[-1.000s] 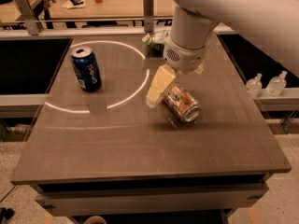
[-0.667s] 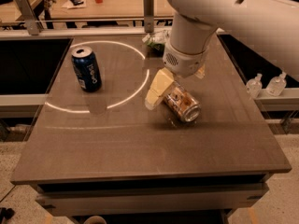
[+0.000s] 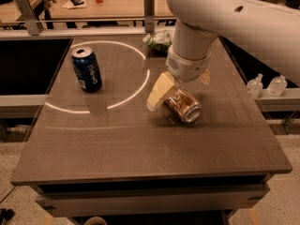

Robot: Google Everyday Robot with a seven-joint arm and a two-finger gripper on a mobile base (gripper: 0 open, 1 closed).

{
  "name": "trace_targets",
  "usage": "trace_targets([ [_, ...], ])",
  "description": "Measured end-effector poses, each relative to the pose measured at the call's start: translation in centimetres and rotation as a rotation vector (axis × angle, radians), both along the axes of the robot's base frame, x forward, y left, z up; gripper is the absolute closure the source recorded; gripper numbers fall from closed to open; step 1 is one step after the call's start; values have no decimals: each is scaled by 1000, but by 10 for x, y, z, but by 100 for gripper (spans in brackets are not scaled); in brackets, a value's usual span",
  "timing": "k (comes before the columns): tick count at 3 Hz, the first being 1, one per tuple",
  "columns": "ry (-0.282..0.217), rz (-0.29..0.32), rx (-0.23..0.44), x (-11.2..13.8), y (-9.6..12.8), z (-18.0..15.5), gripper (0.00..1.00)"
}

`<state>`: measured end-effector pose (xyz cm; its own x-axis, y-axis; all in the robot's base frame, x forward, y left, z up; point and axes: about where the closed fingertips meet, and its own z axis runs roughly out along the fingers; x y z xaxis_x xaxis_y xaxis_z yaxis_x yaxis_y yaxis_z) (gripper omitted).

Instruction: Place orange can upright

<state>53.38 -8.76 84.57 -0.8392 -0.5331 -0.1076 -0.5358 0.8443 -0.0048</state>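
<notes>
The orange can (image 3: 183,107) lies on its side at the middle right of the dark table (image 3: 140,144), its silver end facing front-right. My gripper (image 3: 179,93) comes down over it from the white arm. One cream finger (image 3: 159,91) lies against the can's left side. The other finger (image 3: 204,77) shows only partly behind the can's far right. The fingers are open around the can's body, which stays low at the table surface.
A dark blue can (image 3: 86,69) stands upright at the back left, inside a white circle marked on the table. A green crumpled bag (image 3: 158,41) lies at the back edge. Two small clear bottles (image 3: 266,85) stand on a ledge to the right.
The arm has shifted very slightly. The orange can stays on its side in the same spot between the fingers.
</notes>
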Motion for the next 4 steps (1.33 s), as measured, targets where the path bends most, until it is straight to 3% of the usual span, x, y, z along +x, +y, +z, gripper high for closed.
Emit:
trace_targets([
  [1, 13, 2, -9, -1, 0, -6, 18],
  [3, 22, 26, -26, -3, -2, -10, 64],
  [4, -57, 93, 15, -1, 1, 12, 88],
])
